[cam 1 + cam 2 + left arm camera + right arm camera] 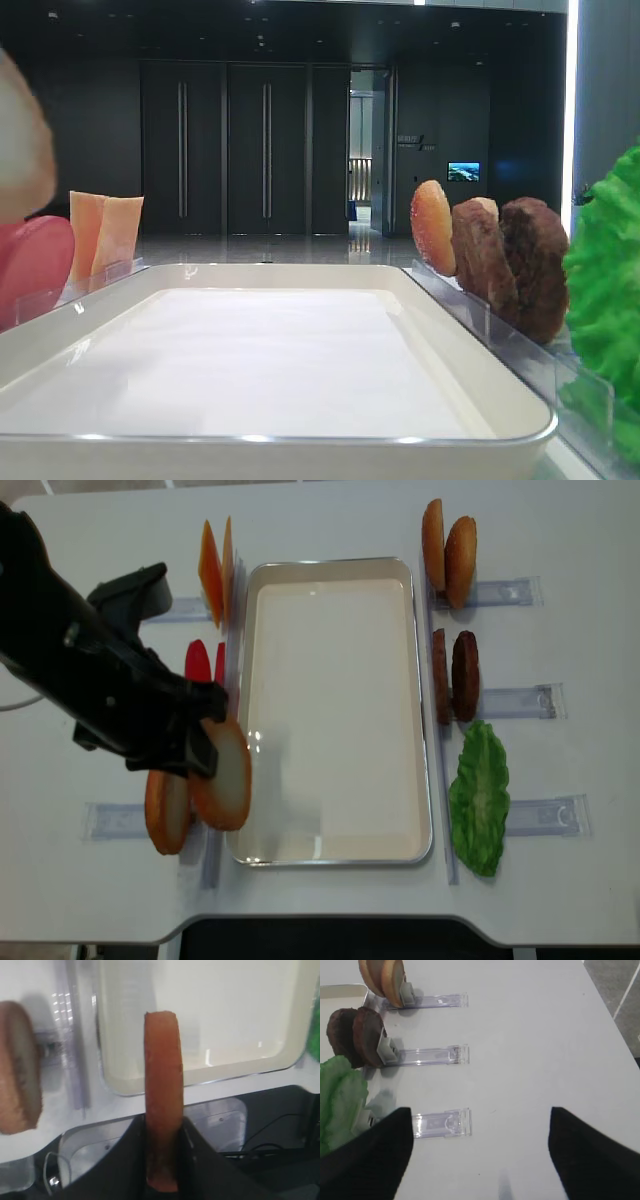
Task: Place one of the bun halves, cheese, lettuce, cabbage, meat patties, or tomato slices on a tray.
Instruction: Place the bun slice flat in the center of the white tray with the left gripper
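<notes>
Pinching the bun half [162, 1100] edgewise, left fingers [197, 1155] (closed tight) hover beside the tray [200, 1077].

A large white rectangular tray with rounded corners and a glossy raised rim [250, 438] fills the foreground, its flat matte bottom bare. Along its left side stand two thin pale-orange cheese slices [104, 235] upright in a clear plastic holder [40, 298], with smooth pinkish-red tomato discs [35, 265] nearer the camera. Above them, at the left edge, a blurred pale rounded bun half [22, 140] shows. Along the right side stand an orange-speckled bun half [433, 227], two dark brown lumpy meat patties [510, 262], then bright green frilly lettuce [608, 290].
</notes>
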